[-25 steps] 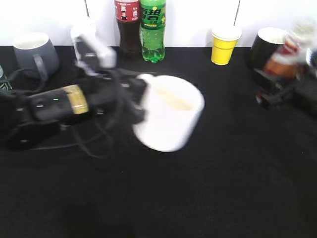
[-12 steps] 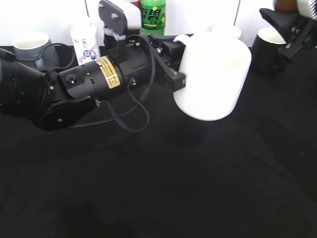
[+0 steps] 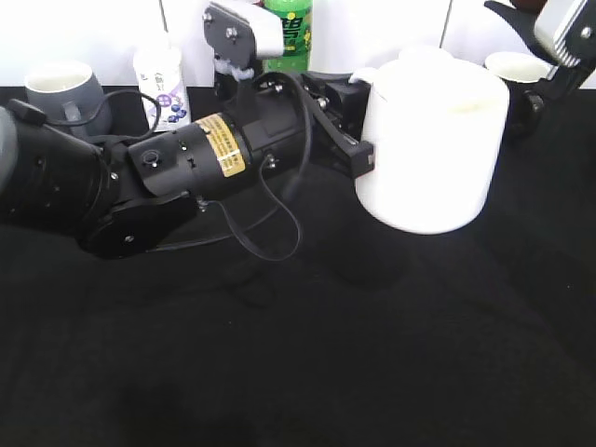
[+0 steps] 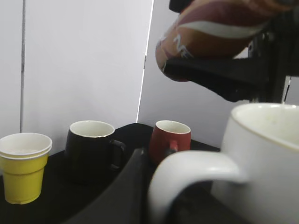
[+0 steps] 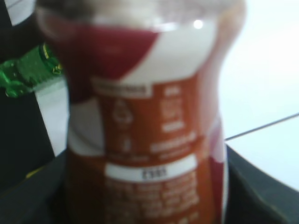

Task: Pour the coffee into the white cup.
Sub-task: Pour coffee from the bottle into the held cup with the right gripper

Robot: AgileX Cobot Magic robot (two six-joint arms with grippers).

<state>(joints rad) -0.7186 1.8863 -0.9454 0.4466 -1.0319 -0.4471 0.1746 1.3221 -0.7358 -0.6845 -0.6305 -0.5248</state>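
Observation:
My left gripper point(image 3: 361, 140) is shut on the loop handle of the white cup point(image 3: 430, 140) and holds it upright in the air at right of centre. In the left wrist view the handle point(image 4: 196, 168) sits in my left gripper point(image 4: 161, 191), with one dark finger point(image 4: 126, 186) beside it. My right gripper point(image 3: 549, 42) is at the top right edge, just above and beyond the cup. It is shut on the coffee point(image 5: 145, 130), whose brown-orange label fills the right wrist view. The coffee point(image 4: 210, 32) lies tilted above the cup's rim.
A grey mug point(image 3: 60, 88) and a small white bottle point(image 3: 160, 79) stand at the back left, a green soda bottle point(image 3: 291, 28) at back centre. A black mug point(image 4: 91, 144), a red mug point(image 4: 170, 140) and a yellow paper cup point(image 4: 23, 163) stand behind the white cup.
My left gripper has lifted the white cup off the table and carried it right, toward the right gripper. My right gripper has raised the coffee to the top right edge.

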